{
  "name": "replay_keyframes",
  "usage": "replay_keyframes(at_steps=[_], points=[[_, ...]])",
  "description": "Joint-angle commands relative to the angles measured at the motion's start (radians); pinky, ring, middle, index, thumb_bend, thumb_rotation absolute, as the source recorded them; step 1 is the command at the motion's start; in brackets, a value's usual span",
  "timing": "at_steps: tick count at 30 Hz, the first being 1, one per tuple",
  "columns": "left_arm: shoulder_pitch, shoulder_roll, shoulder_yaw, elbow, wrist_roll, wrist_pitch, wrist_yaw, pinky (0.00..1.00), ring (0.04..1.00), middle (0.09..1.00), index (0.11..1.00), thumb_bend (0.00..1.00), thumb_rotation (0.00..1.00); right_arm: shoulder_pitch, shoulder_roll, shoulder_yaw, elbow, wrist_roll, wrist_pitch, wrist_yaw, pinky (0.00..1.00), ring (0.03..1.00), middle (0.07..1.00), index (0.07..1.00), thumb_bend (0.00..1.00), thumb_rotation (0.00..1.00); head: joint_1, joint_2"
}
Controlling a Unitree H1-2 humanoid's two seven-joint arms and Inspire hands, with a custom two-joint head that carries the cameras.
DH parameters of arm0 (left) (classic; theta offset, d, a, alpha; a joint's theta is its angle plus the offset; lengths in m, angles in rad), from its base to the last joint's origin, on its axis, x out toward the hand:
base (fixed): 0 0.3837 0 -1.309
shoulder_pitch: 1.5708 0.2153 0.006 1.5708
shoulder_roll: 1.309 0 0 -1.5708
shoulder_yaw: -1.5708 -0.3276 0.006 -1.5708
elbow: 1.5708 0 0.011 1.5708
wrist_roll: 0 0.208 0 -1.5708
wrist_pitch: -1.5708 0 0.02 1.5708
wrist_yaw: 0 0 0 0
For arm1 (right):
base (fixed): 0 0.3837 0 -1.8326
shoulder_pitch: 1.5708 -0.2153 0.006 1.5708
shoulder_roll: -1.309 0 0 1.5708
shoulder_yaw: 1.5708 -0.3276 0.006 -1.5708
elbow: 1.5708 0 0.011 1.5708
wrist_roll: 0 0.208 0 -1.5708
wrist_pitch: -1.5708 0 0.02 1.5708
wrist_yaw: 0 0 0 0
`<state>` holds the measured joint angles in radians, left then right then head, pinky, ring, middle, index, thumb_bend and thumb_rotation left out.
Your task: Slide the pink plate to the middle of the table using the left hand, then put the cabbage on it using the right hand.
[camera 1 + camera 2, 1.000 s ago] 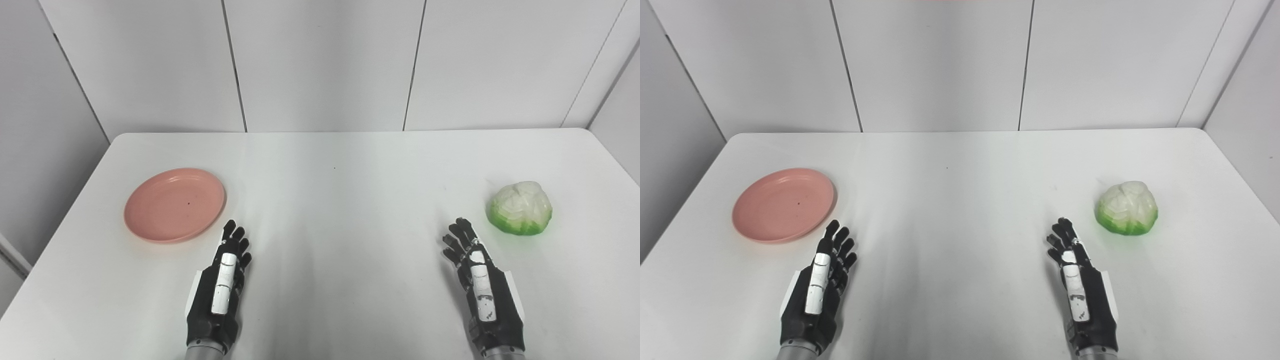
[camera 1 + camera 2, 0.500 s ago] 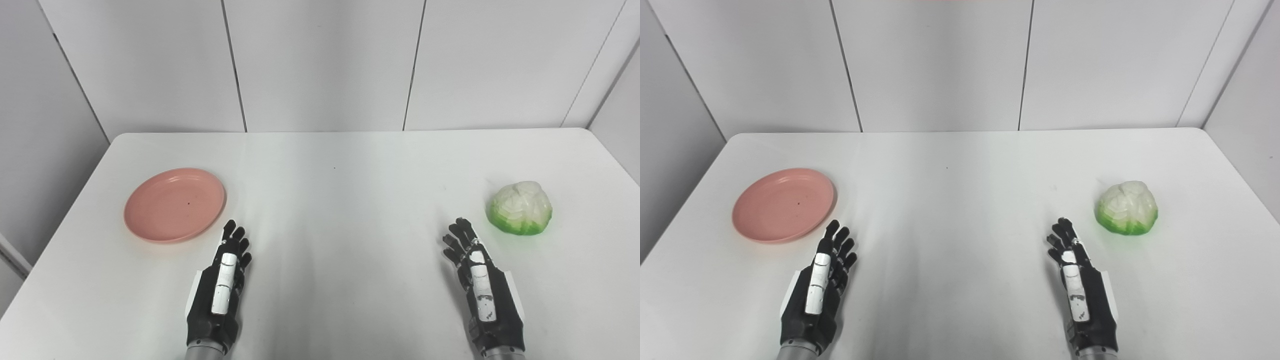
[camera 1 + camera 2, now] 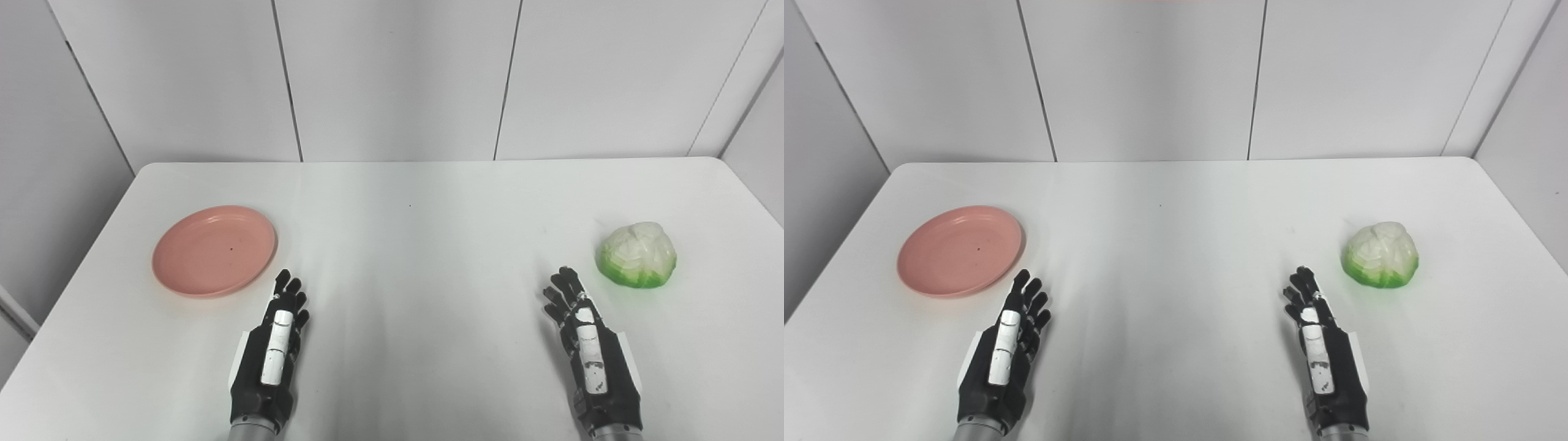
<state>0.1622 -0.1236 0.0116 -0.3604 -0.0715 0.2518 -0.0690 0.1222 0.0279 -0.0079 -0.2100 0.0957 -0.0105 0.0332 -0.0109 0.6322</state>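
1. Left eye view, general layout: a white table (image 3: 410, 294) fills the lower part of the scene, backed by pale grey wall panels (image 3: 392, 79) with vertical seams.
2. Pink plate (image 3: 214, 251): lies flat on the left part of the table, well away from the table's middle. Its dish is bare apart from a small dark speck near the centre.
3. Cabbage (image 3: 637, 255): sits on the right part of the table, near the right edge. Its top is white and its lower rim is green. It stands well apart from the plate.
4. Left hand (image 3: 274, 349): black with a white strip along its back, entering from the bottom edge. It lies low over the table with its fingers extended and slightly apart, holding nothing. The fingertips (image 3: 283, 278) end just beside the plate's near right rim, with a narrow gap of table between them.
5. Right hand (image 3: 587, 346): same build, also entering from the bottom edge. Its fingers are extended and loosely apart, holding nothing. The fingertips (image 3: 563, 274) point forward and slightly left, past the cabbage, and stop near its lower left side, not touching it.
6. Table middle: lies between the 2 hands.
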Motion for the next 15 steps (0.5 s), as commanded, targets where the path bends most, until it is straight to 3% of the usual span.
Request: replay_keyframes(at_steps=[1, 7, 15], points=[[0.030, 0.026, -0.018, 0.001, 0.015, -0.052, -0.003, 1.00, 1.000, 1.000, 1.000, 0.84, 0.86, 0.037, -0.022, -0.007, 0.004, 0.021, -0.052, 0.021, 0.95, 0.919, 0.938, 0.933, 0.87, 0.96, 0.001, -0.001], [0.041, 0.011, -0.043, 0.047, 0.044, -0.118, 0.012, 1.00, 1.000, 1.000, 1.000, 0.77, 0.87, 0.037, -0.036, -0.037, 0.077, 0.047, -0.117, 0.051, 0.93, 0.900, 0.924, 0.929, 0.84, 0.96, 0.044, -0.061], [0.046, 0.004, -0.062, 0.121, 0.053, -0.207, 0.024, 1.00, 1.000, 1.000, 1.000, 0.78, 0.85, 0.031, -0.050, -0.059, 0.159, 0.068, -0.182, 0.085, 0.93, 0.905, 0.931, 0.940, 0.85, 0.97, 0.080, -0.135]])
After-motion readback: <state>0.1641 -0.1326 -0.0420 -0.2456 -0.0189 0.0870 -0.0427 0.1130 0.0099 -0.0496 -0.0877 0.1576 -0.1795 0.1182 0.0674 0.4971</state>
